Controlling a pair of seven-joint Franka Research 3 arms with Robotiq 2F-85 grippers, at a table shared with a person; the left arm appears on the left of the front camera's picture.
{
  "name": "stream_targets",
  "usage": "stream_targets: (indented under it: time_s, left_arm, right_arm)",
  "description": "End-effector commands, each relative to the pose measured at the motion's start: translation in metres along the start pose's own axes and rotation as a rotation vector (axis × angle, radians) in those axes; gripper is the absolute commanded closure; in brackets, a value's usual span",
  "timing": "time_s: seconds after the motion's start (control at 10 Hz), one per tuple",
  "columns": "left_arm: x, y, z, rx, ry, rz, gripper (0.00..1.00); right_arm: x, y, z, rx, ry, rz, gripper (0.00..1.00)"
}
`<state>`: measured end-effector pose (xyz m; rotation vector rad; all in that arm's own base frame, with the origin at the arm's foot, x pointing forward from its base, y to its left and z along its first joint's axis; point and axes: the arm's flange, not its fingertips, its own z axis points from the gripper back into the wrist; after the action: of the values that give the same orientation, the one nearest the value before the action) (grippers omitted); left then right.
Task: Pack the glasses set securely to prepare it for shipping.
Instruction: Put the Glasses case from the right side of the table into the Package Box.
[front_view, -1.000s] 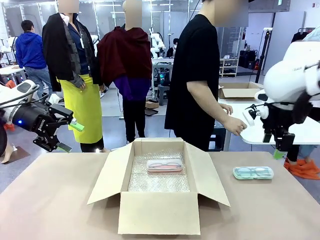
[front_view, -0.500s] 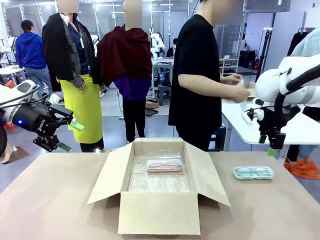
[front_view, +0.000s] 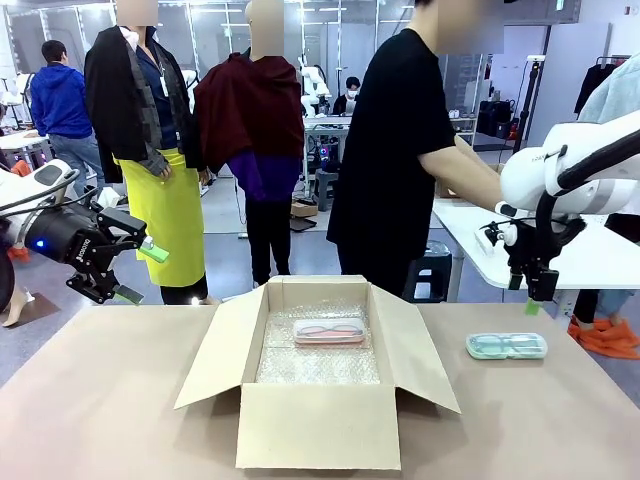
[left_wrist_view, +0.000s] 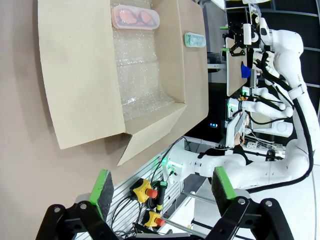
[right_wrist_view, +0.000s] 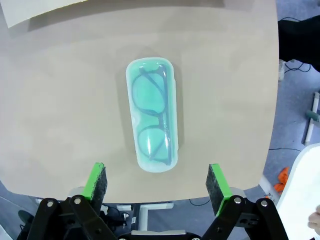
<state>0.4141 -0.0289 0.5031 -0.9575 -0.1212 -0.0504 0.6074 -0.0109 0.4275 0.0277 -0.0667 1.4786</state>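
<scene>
Front: pink case (front_view: 329, 331) is lying on bubble wrap (front_view: 318, 366) inside box (front_view: 320, 425); teal case (front_view: 506, 346) is sitting on counter (front_view: 100, 400), right of box. Left wrist: my left gripper (left_wrist_view: 161, 180) is hanging released. Right wrist: my right gripper (right_wrist_view: 156, 166) is hovering released over teal case.

From my seat at the controls: the loose glasses case (right_wrist_view: 152, 115) lies flat on the table (front_view: 100, 400) straight below my right claw (right_wrist_view: 157, 182), lengthwise between its fingers. The open box (front_view: 320, 425) stands to that claw's left; inside, the boxed glasses case (front_view: 329, 331) rests on bubble wrap (front_view: 318, 365) by the far wall. My left claw (front_view: 140, 272) hangs well left of the box.
</scene>
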Motion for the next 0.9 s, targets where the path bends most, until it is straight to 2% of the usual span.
stream_targets:
  time_s: [0.0,0.5,0.8]
  left_arm:
    - [0.001,-0.003,0.001,-0.005,-0.015,0.008,0.0]
    - [0.001,-0.003,0.001,-0.005,-0.015,0.008,0.0]
    - [0.001,-0.003,0.001,-0.005,-0.015,0.008,0.0]
  right_arm:
    - [0.004,0.0,-0.022,0.016,0.011,-0.022,0.0]
    - [0.008,0.01,-0.078,0.035,0.038,-0.051,0.0]
    - [0.004,0.012,-0.092,0.024,0.029,-0.049,0.0]
